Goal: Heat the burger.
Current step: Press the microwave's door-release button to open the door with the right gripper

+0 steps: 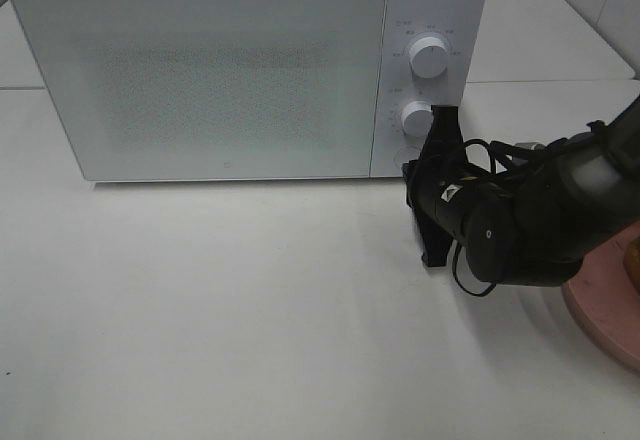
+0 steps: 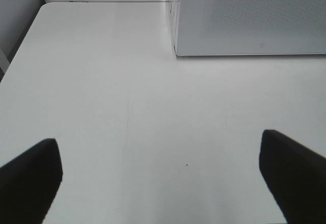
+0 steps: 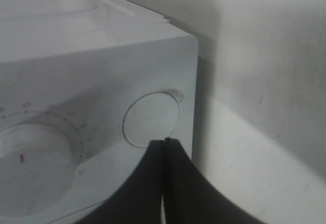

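White tabletop carries a closed microwave, at whose round button the right gripper points, pinched shut on nothing, with the burger only a golden-brown sliver on the pink plate well to that gripper's right, while the left gripper gapes empty.

White microwave filling the upper left, door shut, upper dial over lower dial on its right panel, round button near the panel's corner, white table underneath, pink plate clipped at lower right.
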Available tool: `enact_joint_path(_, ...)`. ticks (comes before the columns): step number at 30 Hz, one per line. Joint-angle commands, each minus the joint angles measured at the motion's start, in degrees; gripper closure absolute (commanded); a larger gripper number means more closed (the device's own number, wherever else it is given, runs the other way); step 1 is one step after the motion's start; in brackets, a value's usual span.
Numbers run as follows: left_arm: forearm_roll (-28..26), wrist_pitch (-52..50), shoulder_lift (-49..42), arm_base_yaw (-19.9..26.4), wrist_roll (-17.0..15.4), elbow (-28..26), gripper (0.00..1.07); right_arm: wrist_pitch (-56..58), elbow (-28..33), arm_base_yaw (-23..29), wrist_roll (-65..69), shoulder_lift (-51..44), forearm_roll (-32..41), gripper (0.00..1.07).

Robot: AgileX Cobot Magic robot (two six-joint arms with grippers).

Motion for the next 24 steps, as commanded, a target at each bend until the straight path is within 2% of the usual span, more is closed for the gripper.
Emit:
enact_joint_path(1,0.23,-0.52,-1.43,-0.34,-0.23,0.17,0.06,0.57,-1.03,-0.34,-0.92,0.17,-0.11,1.07)
enact_joint_path(9,0.23,-0.52,-1.43,-0.34,-0.23,0.17,0.06,1.83,-4.7,-2.29,-2.81,1.78,-0.52,1.07)
enact_joint_path(24,0.23,-0.52,-1.43,-0.34,-0.23,0.17,0.06,2.23,-8.42,-2.92,-4.07,4.64,0.06,1.07)
